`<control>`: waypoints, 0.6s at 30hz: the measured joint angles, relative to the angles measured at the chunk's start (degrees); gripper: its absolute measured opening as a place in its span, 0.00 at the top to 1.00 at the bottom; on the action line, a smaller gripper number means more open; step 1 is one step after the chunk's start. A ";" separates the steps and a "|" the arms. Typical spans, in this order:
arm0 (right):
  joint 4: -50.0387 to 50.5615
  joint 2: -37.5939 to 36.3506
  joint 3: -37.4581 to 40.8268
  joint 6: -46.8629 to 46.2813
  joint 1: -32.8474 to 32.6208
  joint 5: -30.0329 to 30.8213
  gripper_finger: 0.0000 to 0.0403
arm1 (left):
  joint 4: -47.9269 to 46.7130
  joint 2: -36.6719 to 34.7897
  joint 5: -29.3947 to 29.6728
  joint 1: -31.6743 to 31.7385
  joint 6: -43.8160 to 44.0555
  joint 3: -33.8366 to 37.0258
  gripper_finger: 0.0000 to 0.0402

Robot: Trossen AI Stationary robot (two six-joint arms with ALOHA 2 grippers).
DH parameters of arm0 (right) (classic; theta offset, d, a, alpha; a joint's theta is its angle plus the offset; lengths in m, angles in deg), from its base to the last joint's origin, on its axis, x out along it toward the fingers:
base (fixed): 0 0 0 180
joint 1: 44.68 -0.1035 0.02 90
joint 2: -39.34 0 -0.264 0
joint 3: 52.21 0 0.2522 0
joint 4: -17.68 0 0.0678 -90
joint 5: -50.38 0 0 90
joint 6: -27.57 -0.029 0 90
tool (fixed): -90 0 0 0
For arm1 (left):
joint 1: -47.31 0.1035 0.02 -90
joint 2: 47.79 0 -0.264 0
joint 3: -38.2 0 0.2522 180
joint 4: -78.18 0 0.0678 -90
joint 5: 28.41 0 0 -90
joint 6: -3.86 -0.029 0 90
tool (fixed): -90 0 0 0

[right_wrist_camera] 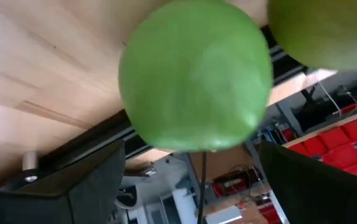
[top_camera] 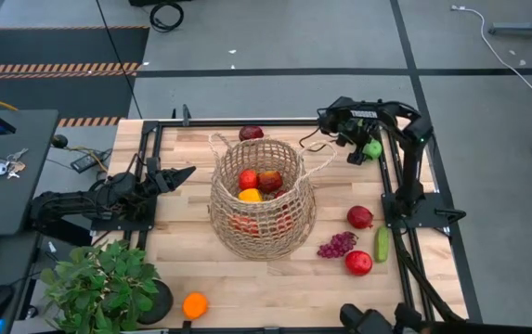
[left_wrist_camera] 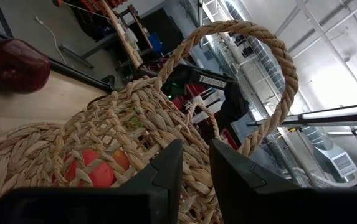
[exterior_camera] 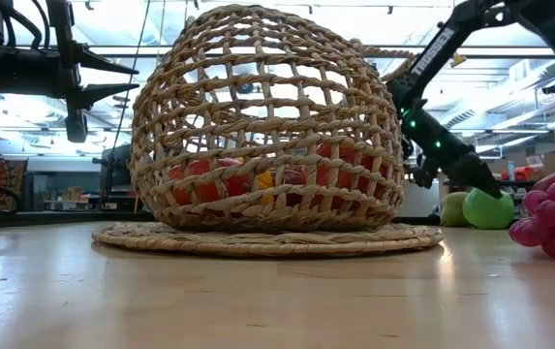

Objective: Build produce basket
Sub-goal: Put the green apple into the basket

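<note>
The wicker basket is sitting mid-table, and inside it a red apple, a darker red fruit and an orange-yellow piece are showing. Over at the far right corner, the right gripper is hanging over a green apple, its fingers standing wide apart on either side of the fruit, not clamped on it. A second green fruit is lying just beside that apple. The left gripper is hovering just left of the basket, fingers slightly open and holding nothing. A dark red apple is resting behind the basket; purple grapes, two more red apples and a cucumber are lying to its right. An orange is sitting near the potted plant.
</note>
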 joint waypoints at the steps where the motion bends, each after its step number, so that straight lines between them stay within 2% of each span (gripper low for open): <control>1: -0.01 0.80 -0.02 0.26 0.22 0.03 0.08 | -0.01 0.00 0.02 0.00 -0.01 0.00 0.79; 12: -2.48 5.80 -0.08 3.29 1.85 1.72 0.08 | -0.01 0.00 0.02 -0.01 0.00 0.01 0.78; 18: -4.48 5.31 -0.15 4.46 1.88 -0.74 0.07 | -0.02 0.00 0.02 0.01 0.01 0.00 0.78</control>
